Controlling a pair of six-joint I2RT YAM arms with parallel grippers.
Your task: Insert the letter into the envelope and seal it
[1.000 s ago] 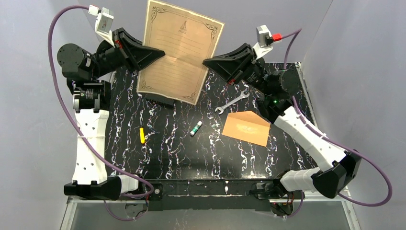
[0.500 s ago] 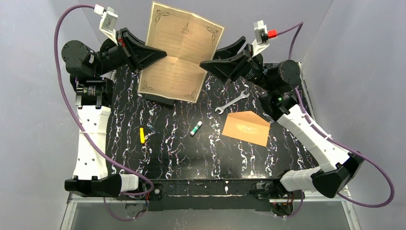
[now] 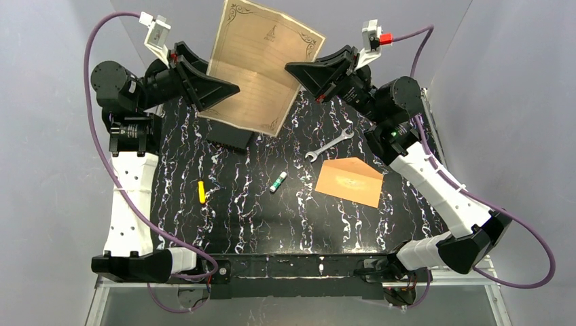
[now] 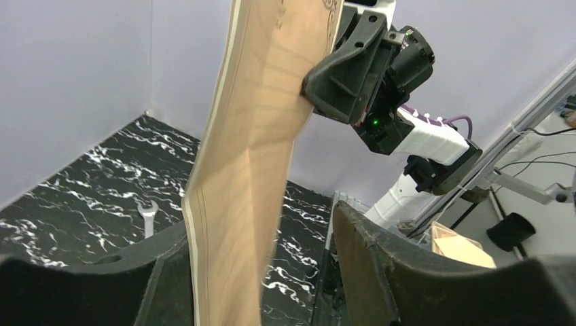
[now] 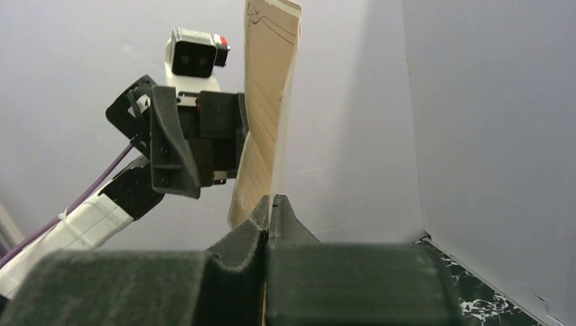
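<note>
Top view shows the letter [image 3: 261, 64] up in the air, its right edge pinched in the closed right gripper [image 3: 293, 68]. Left gripper [image 3: 233, 88] stands open, jaws either side of the left edge. Envelope [image 3: 350, 180] lies flat on the table [image 3: 258, 217], near the right arm.

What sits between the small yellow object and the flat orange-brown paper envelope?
Only a small white cylinder with a green end; the top view shows it.

Pale lilac-grey walls [image 3: 41, 204] enclose a black tabletop [image 3: 272, 217] veined with white, evenly lit, its far corners meeting them.
</note>
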